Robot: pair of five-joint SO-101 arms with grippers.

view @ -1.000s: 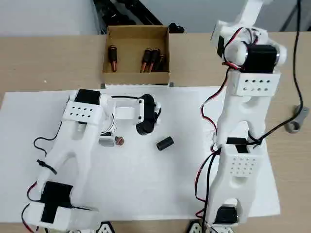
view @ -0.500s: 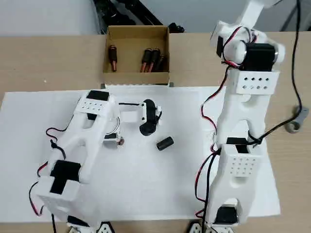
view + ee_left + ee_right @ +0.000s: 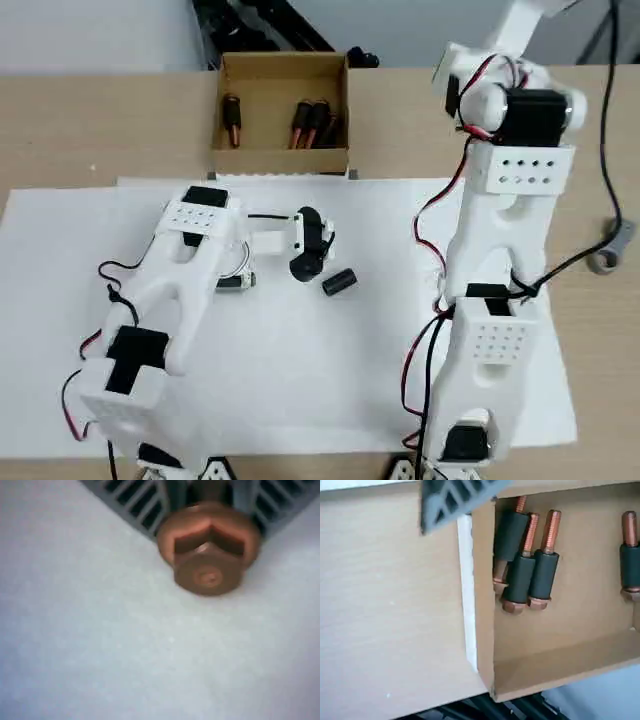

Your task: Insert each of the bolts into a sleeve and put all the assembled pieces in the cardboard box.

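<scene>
1. High view: The cardboard box (image 3: pixel 280 160) stands on the wooden counter (image 3: pixel 100 120), at the far edge of a white sheet (image 3: pixel 300 380). Four assembled pieces (image 3: pixel 305 122) lie in it, one at the left and three together at the right. One black sleeve (image 3: pixel 340 283) lies loose on the sheet in front of the box. The left pincer (image 3: pixel 240 282) sits low over the sheet, near the sleeve and apart from it. The right arm (image 3: pixel 510 200) stretches along the sheet's right side, with its far end out of the top of the picture.
2. Left wrist view: The left pincer is closed on a copper bolt (image 3: pixel 209 550). Its ribbed grey fingers (image 3: pixel 131 500) flank the shank. The hex head faces the camera, close over the white sheet.
3. Right wrist view: The right pincer (image 3: pixel 454 501) shows as one ribbed grey finger over the counter, beside the box wall. Whether it is open or closed cannot be told. Inside the box, three pieces lie against that wall and a fourth lies well apart.
</scene>
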